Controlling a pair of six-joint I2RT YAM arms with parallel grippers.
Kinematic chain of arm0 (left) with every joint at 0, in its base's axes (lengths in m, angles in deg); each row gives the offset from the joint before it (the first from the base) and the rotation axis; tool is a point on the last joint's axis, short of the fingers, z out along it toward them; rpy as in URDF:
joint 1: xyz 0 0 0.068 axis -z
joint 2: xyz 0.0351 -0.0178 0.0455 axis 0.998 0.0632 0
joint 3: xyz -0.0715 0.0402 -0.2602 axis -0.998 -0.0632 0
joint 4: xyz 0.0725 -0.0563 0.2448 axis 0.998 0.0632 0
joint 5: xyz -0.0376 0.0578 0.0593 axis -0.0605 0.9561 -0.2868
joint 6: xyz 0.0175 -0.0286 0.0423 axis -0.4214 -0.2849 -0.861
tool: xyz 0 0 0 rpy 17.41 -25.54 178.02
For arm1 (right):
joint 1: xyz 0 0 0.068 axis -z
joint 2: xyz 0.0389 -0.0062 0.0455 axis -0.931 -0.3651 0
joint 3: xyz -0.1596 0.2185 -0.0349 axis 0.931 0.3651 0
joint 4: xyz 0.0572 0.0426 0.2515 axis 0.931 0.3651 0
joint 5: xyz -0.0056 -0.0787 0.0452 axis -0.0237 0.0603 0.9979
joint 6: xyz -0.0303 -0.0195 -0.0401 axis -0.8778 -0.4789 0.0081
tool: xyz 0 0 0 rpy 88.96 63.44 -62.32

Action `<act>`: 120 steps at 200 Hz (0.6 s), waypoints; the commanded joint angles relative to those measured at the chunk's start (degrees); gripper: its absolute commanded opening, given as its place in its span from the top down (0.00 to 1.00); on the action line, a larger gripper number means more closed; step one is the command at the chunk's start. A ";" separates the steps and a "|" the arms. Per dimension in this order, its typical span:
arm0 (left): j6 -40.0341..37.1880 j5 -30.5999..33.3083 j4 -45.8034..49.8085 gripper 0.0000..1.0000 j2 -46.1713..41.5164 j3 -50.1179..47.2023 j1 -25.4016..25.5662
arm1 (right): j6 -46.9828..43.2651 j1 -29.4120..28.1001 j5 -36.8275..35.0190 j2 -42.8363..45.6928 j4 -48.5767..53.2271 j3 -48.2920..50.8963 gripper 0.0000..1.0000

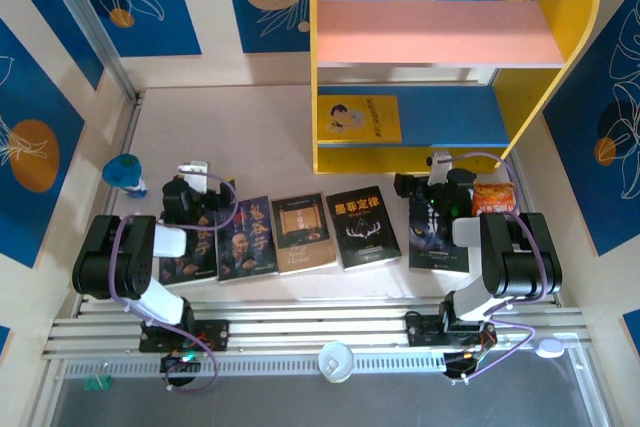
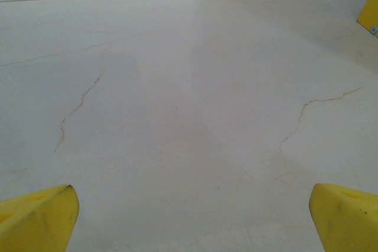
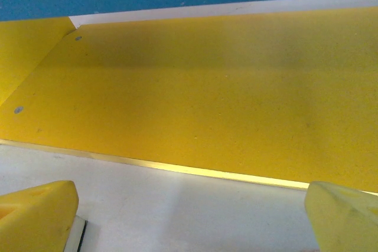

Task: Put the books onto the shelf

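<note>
Both sets of jaws are gaping wide with nothing in them. My left gripper [image 2: 192,219] is looking down at bare table [image 2: 177,116], and my right gripper [image 3: 192,219] is staring at the yellow bottom board of the shelf [image 3: 207,104].

All 5 books [image 1: 304,232] lie flat in a row on the table between my bases and the shelf. None is on a board, so I'd say the job hasn't really begun. With them lying cover-up like that, I'll probably have to lift an edge before I can pinch one.

From above, my left arm covers part of the leftmost book [image 1: 195,265] and my right sits over the wolf book [image 1: 437,245], so both covers are half hidden. A yellow book [image 1: 358,119] already lies on the lower blue board, and an orange packet [image 1: 492,197] sits just beside the wolf book. There's a white-and-black sliver by my right gripper's left finger, can't tell what it is.
</note>
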State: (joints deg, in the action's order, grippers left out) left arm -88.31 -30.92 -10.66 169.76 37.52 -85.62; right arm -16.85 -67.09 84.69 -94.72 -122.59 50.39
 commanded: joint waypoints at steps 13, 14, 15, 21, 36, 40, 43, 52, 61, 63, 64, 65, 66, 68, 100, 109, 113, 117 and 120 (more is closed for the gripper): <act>-0.76 -0.90 0.27 0.00 0.16 1.37 -0.40 | -1.08 -0.18 -0.58 -0.08 -0.28 -1.31 0.01; -0.76 -0.90 0.23 0.00 0.16 1.37 -0.40 | -1.09 -0.18 -0.59 -0.08 -0.28 -1.30 0.01; -0.76 -0.90 0.20 0.00 0.16 1.37 -0.40 | -1.09 -0.18 -0.59 -0.08 -0.32 -1.30 0.01; -0.76 -0.90 0.27 0.00 0.16 1.37 -0.40 | -1.10 -0.18 -0.58 -0.08 -0.34 -1.31 0.01; -0.77 -0.64 0.23 0.00 0.00 1.35 -0.37 | -1.10 -0.18 -0.52 0.01 -0.43 -1.23 0.01; -0.72 -0.30 0.77 0.00 -0.33 1.54 -0.32 | -1.14 -0.18 -0.56 -0.03 -0.42 -1.24 0.01; -0.61 0.17 1.63 0.00 -0.66 1.85 -0.32 | -1.11 -0.19 -0.56 0.07 -0.45 -1.21 0.01; -0.16 1.57 6.25 0.00 -3.27 3.30 -0.19 | -0.81 -0.41 -1.57 0.50 -0.40 -1.40 0.01; -0.23 2.41 14.08 0.00 -6.65 5.52 -0.06 | -0.40 -0.62 -3.60 2.98 4.15 -2.56 0.01; -0.19 2.90 15.78 0.00 -7.39 6.23 -0.05 | -0.20 -0.55 -3.76 3.46 4.79 -2.64 0.01; -0.17 3.11 16.60 0.00 -7.75 6.57 -0.01 | -0.12 -0.54 -3.89 3.76 5.11 -2.76 0.01; -0.07 3.35 17.44 0.00 -8.10 6.91 0.01 | -0.08 -0.49 -3.96 4.08 5.32 -2.82 0.01; -0.06 3.65 18.30 0.00 -8.46 7.08 0.03 | -0.02 -0.47 -3.99 4.42 5.60 -2.85 0.01; 0.01 4.31 19.96 0.00 -9.14 7.92 0.12 | 0.03 -0.45 -4.08 4.98 6.03 -2.78 0.01; 15.33 15.92 40.29 0.00 -16.62 19.06 0.52 | 1.58 -0.97 -9.65 13.33 10.74 -1.52 0.01; 17.09 13.30 44.99 0.00 -17.51 22.42 1.24 | 2.14 -1.53 -11.50 16.14 16.76 -3.01 0.01; 17.90 13.02 46.97 0.00 -17.97 23.81 1.79 | 2.49 -1.91 -12.23 17.39 20.08 -4.05 0.01; 18.55 12.79 48.74 0.00 -18.40 25.06 2.49 | 3.00 -2.32 -13.05 18.59 23.67 -5.21 0.01; 18.82 12.61 49.79 0.00 -18.78 25.88 3.07 | 3.48 -2.63 -13.55 19.36 26.44 -6.11 0.01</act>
State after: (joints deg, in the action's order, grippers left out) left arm -77.92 -19.82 21.82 154.05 56.79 -85.10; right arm -15.76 -68.01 77.46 -81.08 -111.68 49.10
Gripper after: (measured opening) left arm 0.999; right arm 0.989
